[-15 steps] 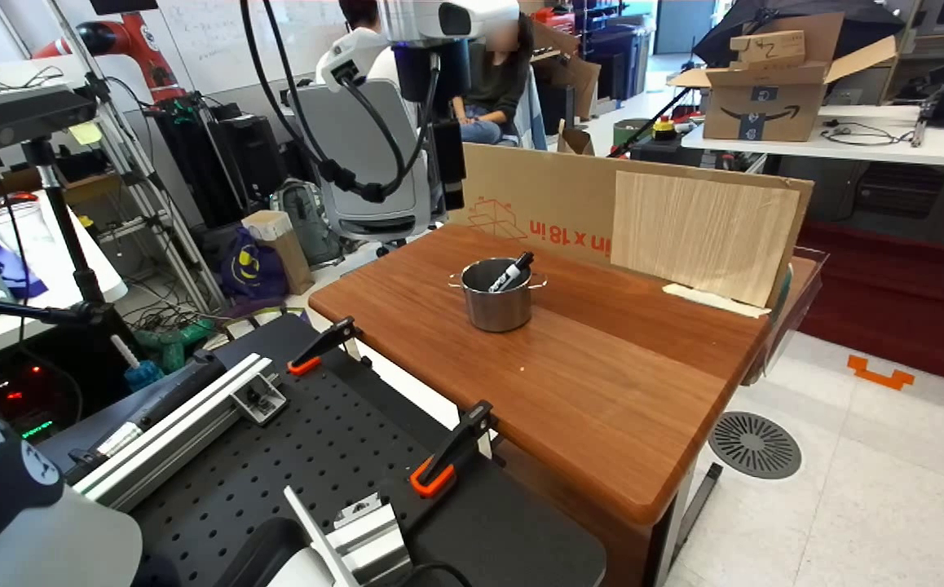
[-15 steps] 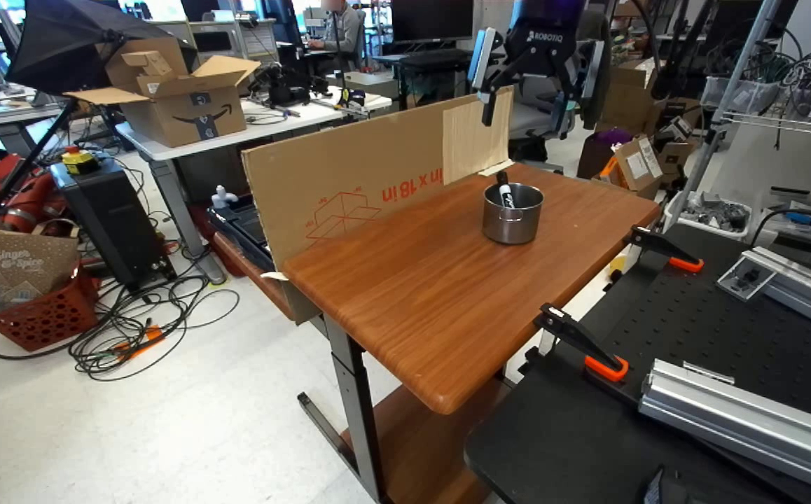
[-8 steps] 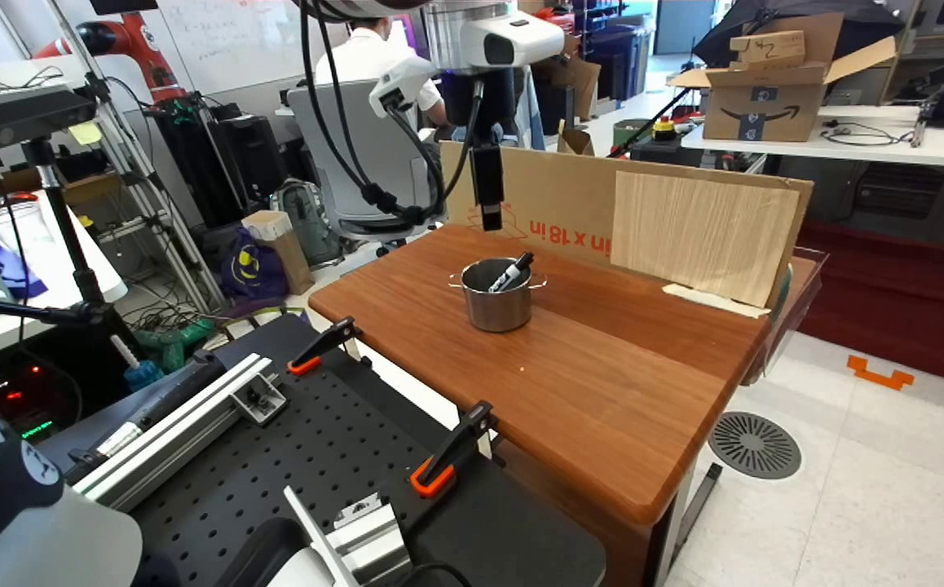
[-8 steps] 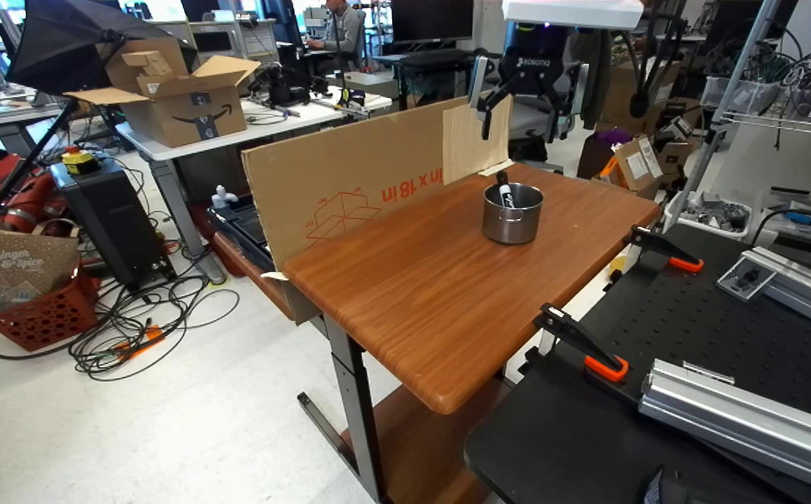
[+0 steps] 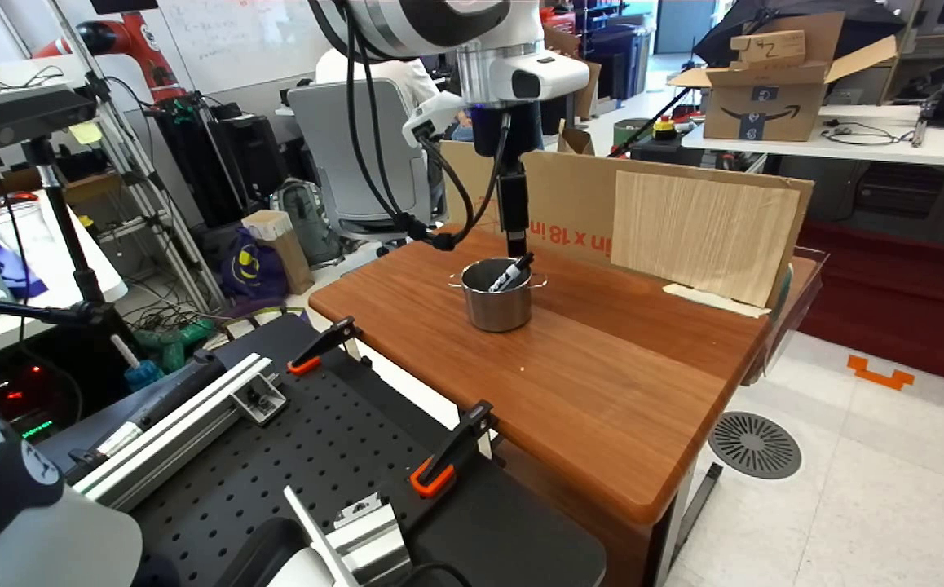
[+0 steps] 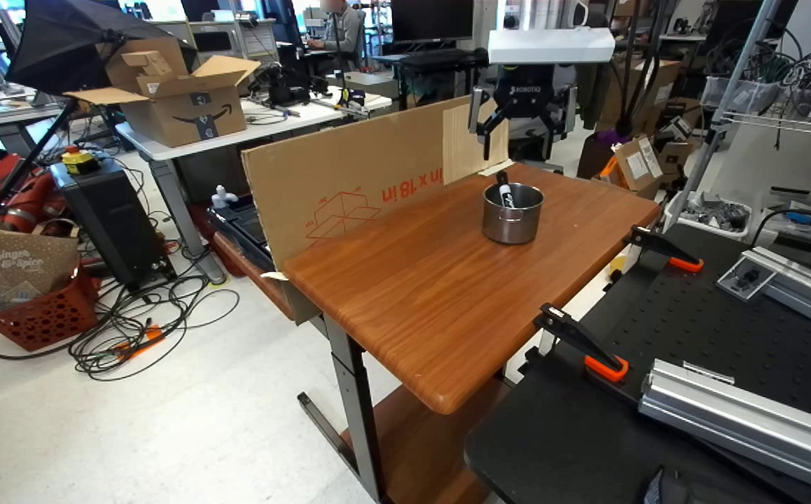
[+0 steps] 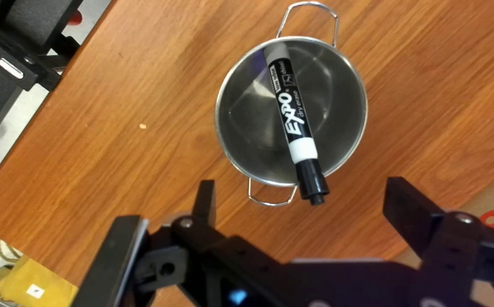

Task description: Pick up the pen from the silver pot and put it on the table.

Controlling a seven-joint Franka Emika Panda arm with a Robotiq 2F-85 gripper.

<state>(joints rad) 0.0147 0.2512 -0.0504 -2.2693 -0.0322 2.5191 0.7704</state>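
Observation:
The pen is a black, white and grey marker [image 7: 292, 111]. It leans in the silver pot [image 5: 498, 314], its black cap sticking out past the rim. The pen also shows in both exterior views [image 5: 509, 275] [image 6: 505, 190]. The pot stands upright on the reddish-brown table [image 6: 405, 301]; its wall also shows in an exterior view [image 6: 509, 227]. My gripper [image 6: 517, 152] is open and empty, pointing down above the pot. In the wrist view my gripper [image 7: 301, 182] has its fingers [image 7: 411, 209] wide apart, one to each side of the pen's cap, not touching it.
A cardboard panel [image 5: 566, 191] stands along the table's far edge, with a pale plywood board [image 5: 704, 236] against it. A black perforated bench [image 5: 333, 456] adjoins the near side. Clamps [image 5: 456, 448] sit at the table's near edge.
My gripper has come down and toward the pot, moving right and down in one exterior picture and down and slightly left in another. The pen and pot have not moved.

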